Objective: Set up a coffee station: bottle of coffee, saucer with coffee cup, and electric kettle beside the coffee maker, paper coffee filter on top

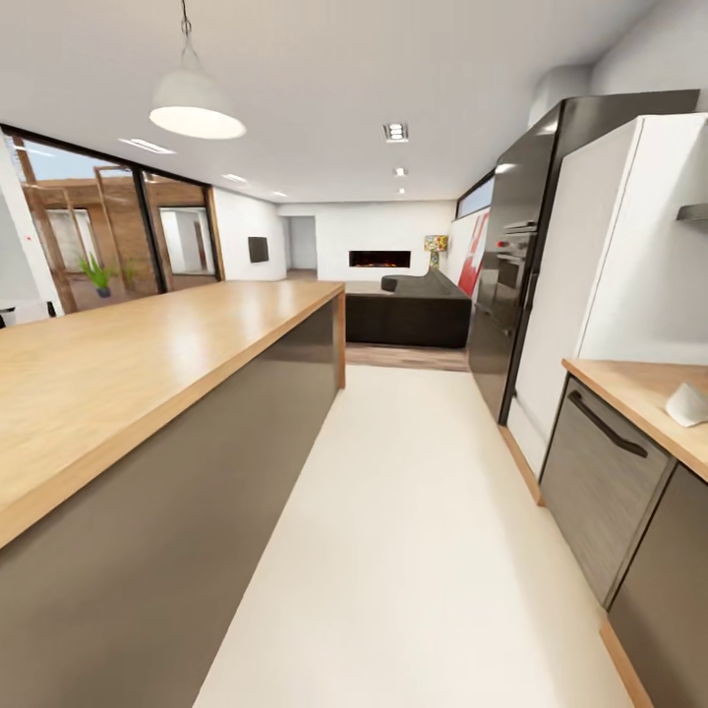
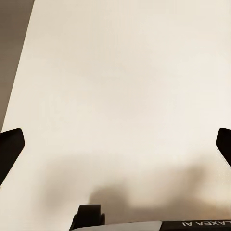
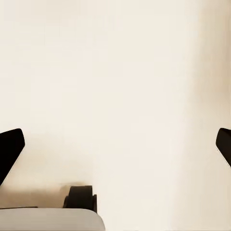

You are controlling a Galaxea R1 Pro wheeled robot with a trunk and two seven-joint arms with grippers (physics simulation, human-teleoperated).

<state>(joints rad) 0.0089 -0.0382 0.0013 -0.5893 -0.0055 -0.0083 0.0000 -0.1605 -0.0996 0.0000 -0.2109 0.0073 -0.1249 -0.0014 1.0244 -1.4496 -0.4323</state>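
Left gripper [image 2: 115, 144] wide over pale floor [image 2: 120, 72], "AXEA AI" lettering inverted; right gripper [image 3: 115, 144] likewise wide.

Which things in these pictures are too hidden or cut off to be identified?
- White object on the countertop, head view: cut by the right edge, so unidentifiable.
- Left gripper and right gripper, wrist views: fingertips cut by the side edges, wide apart over pale floor.

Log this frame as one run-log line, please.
phase: in transit down kitchen aisle | left gripper: open, empty, over pale floor | right gripper: open, empty | countertop at right, white object on it, identity unclear
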